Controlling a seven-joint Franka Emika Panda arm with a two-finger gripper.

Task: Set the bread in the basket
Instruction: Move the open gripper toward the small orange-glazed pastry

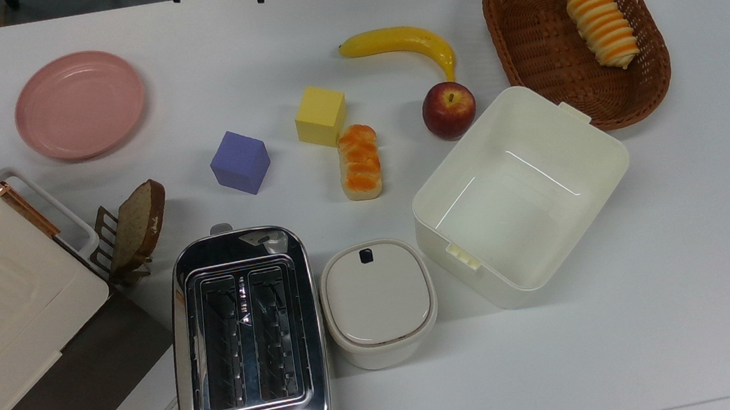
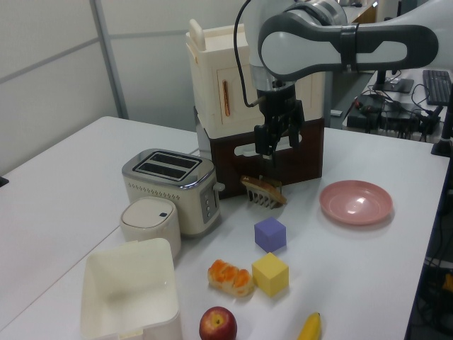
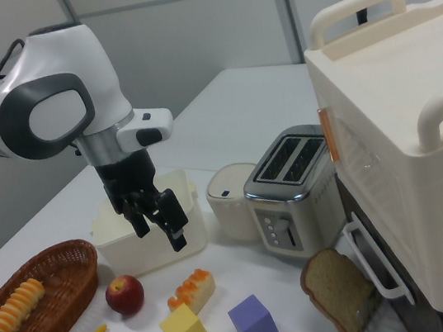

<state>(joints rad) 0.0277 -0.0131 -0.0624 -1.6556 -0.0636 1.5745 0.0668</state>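
Your bread [image 1: 359, 162], a stubby bun with orange glazed bumps over a cream base, lies on the table [image 1: 662, 264] just beside the yellow cube [image 1: 321, 115]. Further toward the top view's right, the basket [image 1: 526, 35] already holds a striped roll [image 1: 602, 25]. Your gripper [image 3: 157, 226] hangs in the air with its fingers spread apart, grasping nothing.

You see a glossy bread [image 1: 359, 162] beside the shiny metal toaster [image 1: 247, 344]; the basket [image 1: 531, 49] is rough wicker, perhaps matt.

Apple [image 1: 448, 109] just beside banana [image 1: 401, 43]; toaster [image 1: 247, 345] beside lidded pot [image 1: 378, 302].
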